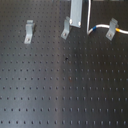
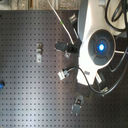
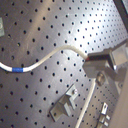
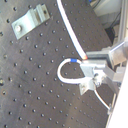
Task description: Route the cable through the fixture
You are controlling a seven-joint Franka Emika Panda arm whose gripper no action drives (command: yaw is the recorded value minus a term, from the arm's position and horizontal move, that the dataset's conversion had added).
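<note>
The white cable [image 1: 99, 26] runs from the first exterior view's right edge, with its yellow and blue stretch at the right metal clip [image 1: 112, 27]. It seems to pass under that clip, then curves up beside the grey bar of my gripper [image 1: 78, 22]. In the first wrist view the cable [image 3: 60, 51] arcs across the board, blue mark to one side, and ends at my gripper [image 3: 93, 63]. In the second wrist view it loops [image 4: 61, 71] by a clip [image 4: 89, 83] under my gripper [image 4: 93, 61]. The gripper looks shut on the cable.
Two more metal clips stand on the black perforated board, one in the middle [image 1: 65, 29] and one on the first exterior view's left [image 1: 29, 31]. The arm's white body [image 2: 100, 46] hangs over the board in the second exterior view, with black cables beside it.
</note>
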